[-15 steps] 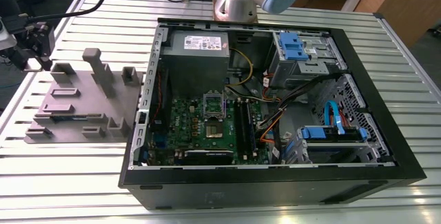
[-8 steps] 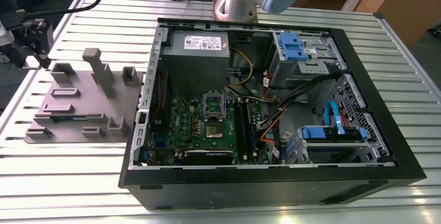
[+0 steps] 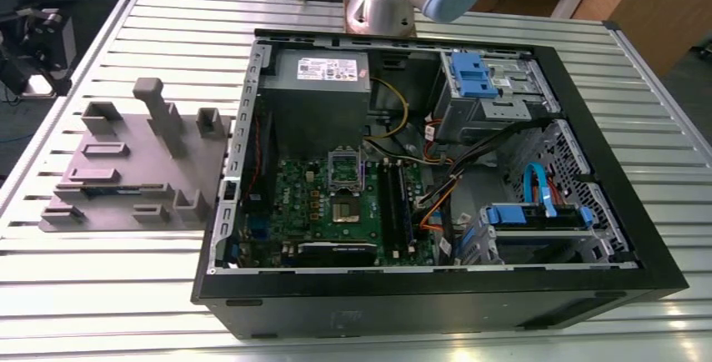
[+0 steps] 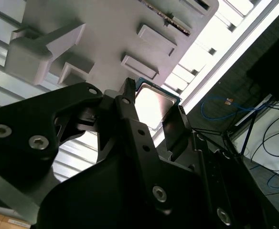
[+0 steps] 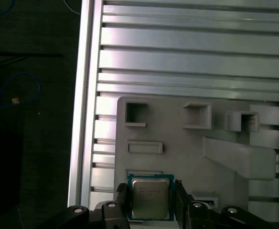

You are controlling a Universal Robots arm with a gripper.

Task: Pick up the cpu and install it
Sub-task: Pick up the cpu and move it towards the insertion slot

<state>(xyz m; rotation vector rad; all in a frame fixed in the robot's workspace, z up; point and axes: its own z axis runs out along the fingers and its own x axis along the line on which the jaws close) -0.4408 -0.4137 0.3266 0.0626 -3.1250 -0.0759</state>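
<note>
The cpu [image 5: 150, 198] is a small square chip with a silver-grey metal top and a blue-green rim. It sits between the two black fingers [image 5: 123, 200] of my gripper [image 5: 150, 202], which is shut on its opposite edges. In the second wrist view the cpu [image 4: 152, 104] is held the same way by the gripper [image 4: 154, 114], well above the grey plastic fixture [image 4: 120, 33]. In the exterior view the metal-framed socket [image 3: 345, 183] lies on the green motherboard inside the open computer case [image 3: 601, 128].
The grey fixture [image 3: 133, 170] with its upright blocks stands on the slatted metal table [image 3: 112, 295], at the exterior view's left of the case. The arm's base [image 3: 389, 3] rises behind the case. Cables and blue drive brackets [image 3: 534, 212] crowd the case's right half.
</note>
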